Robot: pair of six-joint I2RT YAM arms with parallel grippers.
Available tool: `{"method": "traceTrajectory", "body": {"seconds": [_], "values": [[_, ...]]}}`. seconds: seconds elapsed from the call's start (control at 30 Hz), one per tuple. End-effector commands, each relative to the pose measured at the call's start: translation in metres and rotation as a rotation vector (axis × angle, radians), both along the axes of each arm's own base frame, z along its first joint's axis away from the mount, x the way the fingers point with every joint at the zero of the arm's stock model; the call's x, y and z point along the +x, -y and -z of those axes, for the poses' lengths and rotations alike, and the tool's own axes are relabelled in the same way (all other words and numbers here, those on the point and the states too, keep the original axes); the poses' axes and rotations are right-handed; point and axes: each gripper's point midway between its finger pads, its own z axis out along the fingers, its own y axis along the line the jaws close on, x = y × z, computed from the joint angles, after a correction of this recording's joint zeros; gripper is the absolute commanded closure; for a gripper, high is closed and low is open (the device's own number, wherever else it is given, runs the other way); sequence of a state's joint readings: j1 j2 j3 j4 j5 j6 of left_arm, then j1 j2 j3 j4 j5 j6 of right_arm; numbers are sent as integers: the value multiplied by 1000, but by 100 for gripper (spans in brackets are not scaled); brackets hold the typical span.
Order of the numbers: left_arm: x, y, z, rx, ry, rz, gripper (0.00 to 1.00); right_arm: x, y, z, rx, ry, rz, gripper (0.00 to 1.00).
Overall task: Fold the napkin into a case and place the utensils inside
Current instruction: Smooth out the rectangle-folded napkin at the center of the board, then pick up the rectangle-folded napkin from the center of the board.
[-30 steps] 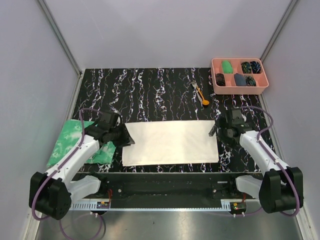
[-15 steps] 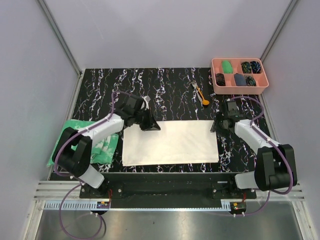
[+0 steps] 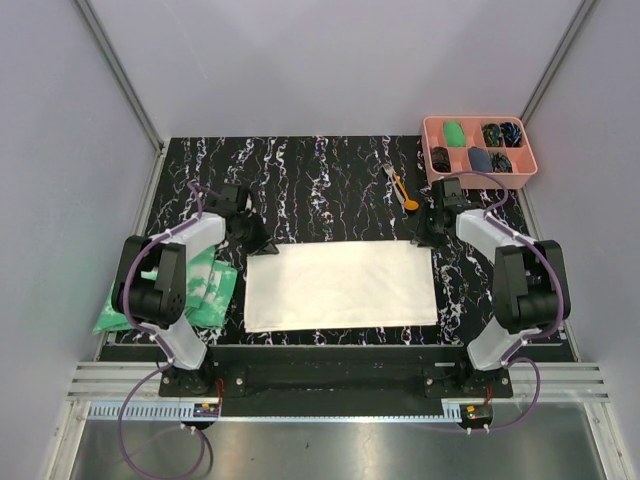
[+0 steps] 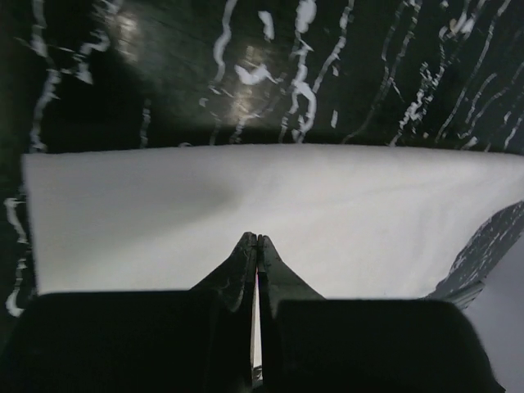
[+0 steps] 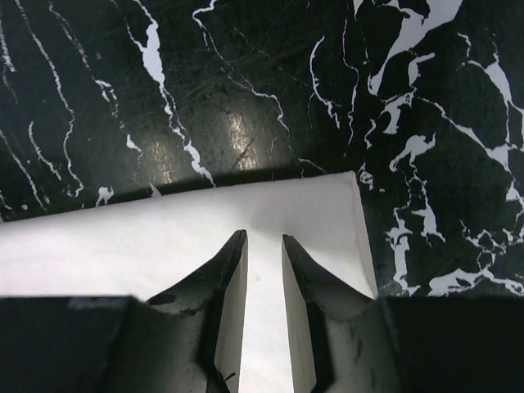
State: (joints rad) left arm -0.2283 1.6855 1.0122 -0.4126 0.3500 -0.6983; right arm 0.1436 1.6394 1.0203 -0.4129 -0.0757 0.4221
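The cream-white napkin [image 3: 340, 285] lies flat as a wide rectangle on the black marbled mat. My left gripper [image 3: 260, 243] is at its far left corner. In the left wrist view this gripper [image 4: 258, 237] is shut, tips down over the napkin [image 4: 368, 213]; whether cloth is pinched does not show. My right gripper [image 3: 430, 233] is at the far right corner. In the right wrist view it [image 5: 264, 236] stands a narrow gap apart over the napkin [image 5: 123, 246], nothing between its fingers. The utensils [image 3: 401, 187], an orange spoon and a grey fork, lie beyond the napkin toward the right.
A pink compartment tray [image 3: 430, 152] holding small dark and green items stands at the far right corner. A green-and-white mottled cloth [image 3: 200, 290] lies left of the napkin, under the left arm. Grey walls close in the mat on three sides.
The left gripper closed and swung from the napkin's far edge back to its far left corner. The right gripper moved up to the far right corner, its jaws narrowing.
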Motion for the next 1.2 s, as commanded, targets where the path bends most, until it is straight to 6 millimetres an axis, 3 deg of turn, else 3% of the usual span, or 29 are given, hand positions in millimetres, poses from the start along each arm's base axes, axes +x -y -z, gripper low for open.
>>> {"method": "traceTrajectory", "body": {"seconds": [0.0,0.17,0.3,0.43,0.5,0.53,0.6,0.67,0.77,0.87,0.93,1.17], "values": [[22,-34,7,80,-7,-65,100,29,5,-2,-46,44,-13,68],[27,-70,38,137,-94,-150,100,34,17,26,-98,-10,-5,68],[31,-80,44,139,-123,-160,100,38,31,38,-174,-34,13,70],[37,-88,30,159,-78,-170,100,41,33,21,-182,2,18,68],[38,-92,23,182,-63,-177,100,41,37,5,-194,29,38,59],[39,-91,18,177,-55,-171,100,41,36,0,-191,32,37,50],[44,-82,-3,166,12,-130,100,37,39,-17,-191,40,52,38],[47,-68,-26,173,89,-87,98,31,39,-33,-187,60,62,19],[40,-44,-49,152,165,-19,91,10,40,-42,-174,47,74,9],[28,-13,-64,88,225,54,88,-20,42,-39,-166,11,74,7],[19,3,-70,41,241,83,88,-38,36,-27,-131,-27,45,8],[-13,65,-75,-31,249,235,89,-65,39,-4,-160,-106,91,24]]}}
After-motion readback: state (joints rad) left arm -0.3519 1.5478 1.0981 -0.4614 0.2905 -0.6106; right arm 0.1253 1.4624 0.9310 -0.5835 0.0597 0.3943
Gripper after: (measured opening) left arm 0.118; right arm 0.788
